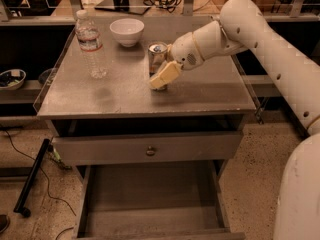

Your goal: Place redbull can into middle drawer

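Arm reaches from the right, wrist angled down — gripper [161, 74] against the redbull can [157, 54], clenched or not I cannot tell; label unreadable; middle drawer [150, 199] open below.

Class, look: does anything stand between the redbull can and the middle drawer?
Nothing visible does. The gripper is at the redbull can on the tabletop; the middle drawer lies open below, its floor bare.
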